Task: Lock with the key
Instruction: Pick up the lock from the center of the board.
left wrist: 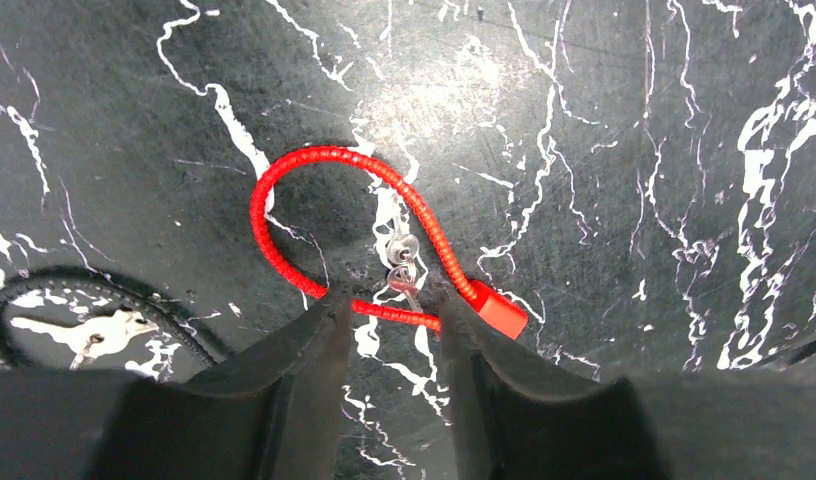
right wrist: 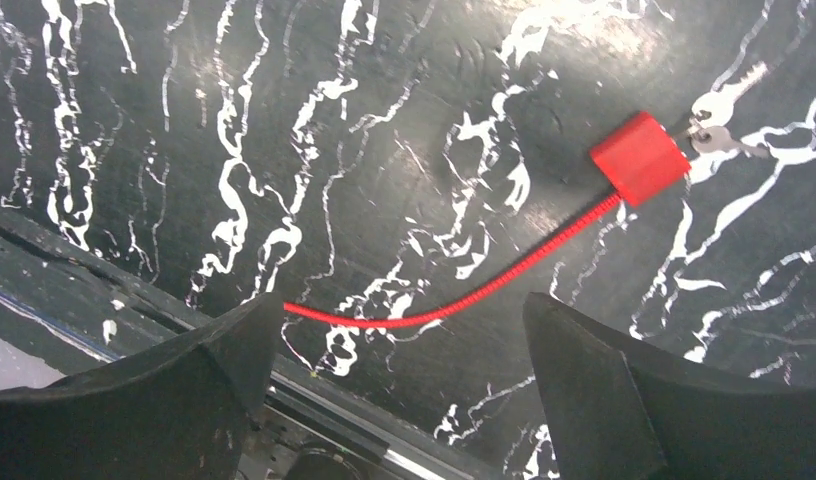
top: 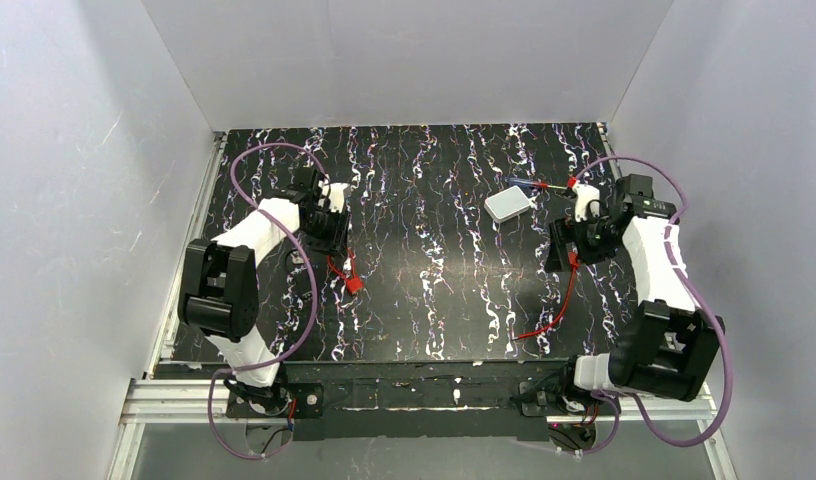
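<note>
The left gripper, low in the frame, is half open and holds nothing. It should pinch the key squarely. The right gripper is wide open and empty.

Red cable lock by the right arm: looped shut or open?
Open: its cable trails away from the red lock body, the far end lying free.

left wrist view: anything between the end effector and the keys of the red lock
A strand of the red lock's cable is. The left end effector is open, and the keys lie just ahead of the gap between its fingertips, inside the loop of the red cable lock.
</note>
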Controlling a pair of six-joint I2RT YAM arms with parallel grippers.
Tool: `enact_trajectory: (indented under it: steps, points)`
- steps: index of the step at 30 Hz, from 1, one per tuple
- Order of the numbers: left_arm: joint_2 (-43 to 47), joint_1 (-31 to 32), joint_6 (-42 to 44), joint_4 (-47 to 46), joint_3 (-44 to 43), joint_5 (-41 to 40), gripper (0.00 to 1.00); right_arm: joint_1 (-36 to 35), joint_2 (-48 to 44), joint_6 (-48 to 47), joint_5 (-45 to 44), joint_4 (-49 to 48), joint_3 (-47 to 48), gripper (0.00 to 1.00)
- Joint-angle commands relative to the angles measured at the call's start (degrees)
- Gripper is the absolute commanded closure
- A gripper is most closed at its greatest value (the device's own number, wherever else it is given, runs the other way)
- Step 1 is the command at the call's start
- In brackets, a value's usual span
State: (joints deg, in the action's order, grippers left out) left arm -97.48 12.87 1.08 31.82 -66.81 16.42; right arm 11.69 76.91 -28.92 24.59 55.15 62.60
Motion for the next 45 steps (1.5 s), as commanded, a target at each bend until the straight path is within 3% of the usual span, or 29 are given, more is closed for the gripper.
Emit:
enact_trajectory:
  steps: [1, 5, 8, 11, 18, 26, 32, 37, 42, 45]
  points:
    - [6.79, 0.22, 0.42, 2.52, -3.41, 4.32, 0.45, 5.48, 2.44, -8.23, -3.27, 5.07, 4.63, 0.02]
    - [12.54, 0.22, 1.17, 3.11, -3.37, 6.51, 0.22, 6.69, 4.15, -9.95, -8.9, 3.84, 3.89, 0.02]
    - [15.81, 0.25, 0.08, 2.63, -2.83, 7.97, 0.13, 6.85, 5.56, -8.78, -12.43, 0.97, 2.65, 0.02]
    - [18.22, 0.3, -0.65, 1.51, -2.21, 10.08, 0.12, 6.85, 8.46, -4.91, -13.15, -2.7, 2.79, 0.06]
    - [20.92, 0.3, -2.74, -0.89, -0.07, 9.52, 0.11, 6.19, 13.08, 2.53, -11.99, -7.7, 2.88, 0.32]
    - [22.31, 0.31, -3.97, -2.11, 0.71, 9.54, 0.11, 4.13, 13.73, 9.0, -15.71, -15.8, -1.48, 0.37]
    - [22.08, 0.31, -4.13, -2.55, 0.81, 9.44, 0.11, 3.18, 16.65, 11.84, -16.25, -17.79, -2.89, 0.46]
    - [22.28, 0.24, -4.05, -2.95, 1.42, 8.97, 0.11, 1.94, 18.82, 12.59, -17.45, -19.89, -4.73, 0.47]
    - [22.25, 0.27, -3.98, -3.59, 2.24, 8.49, 0.11, 0.56, 20.13, 13.66, -17.94, -20.75, -4.8, 0.57]
    - [21.99, 0.22, -4.1, -3.41, 1.92, 8.6, 0.11, -0.33, 20.86, 13.94, -17.87, -20.72, -4.59, 0.71]
